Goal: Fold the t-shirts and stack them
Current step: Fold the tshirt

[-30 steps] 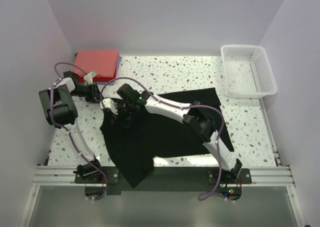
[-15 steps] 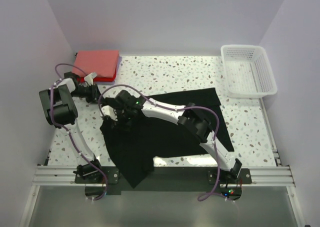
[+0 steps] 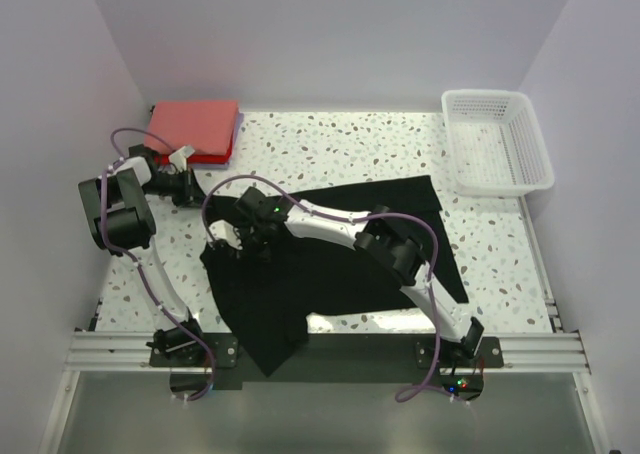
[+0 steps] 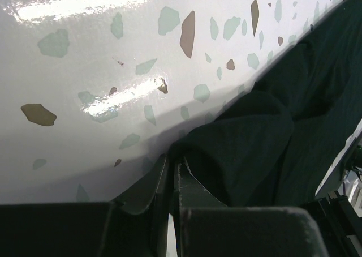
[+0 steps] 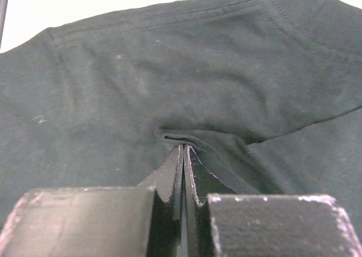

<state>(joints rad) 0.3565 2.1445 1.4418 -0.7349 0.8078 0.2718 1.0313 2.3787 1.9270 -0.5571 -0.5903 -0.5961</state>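
Black t-shirt point(image 3: 290, 284): left gripper point(image 4: 172, 159) clamped on edge, right gripper point(image 5: 184, 150) clamped on fold; grips hidden overhead

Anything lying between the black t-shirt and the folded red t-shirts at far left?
Nothing loose: between the black t-shirt and the folded red t-shirts are only bare table and the wrist of the left arm.

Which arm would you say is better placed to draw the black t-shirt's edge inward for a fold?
Left, probably: the left tool is shut on the outer edge of the black t-shirt, beside the table, while the right tool pinches a wrinkle further in on the cloth.
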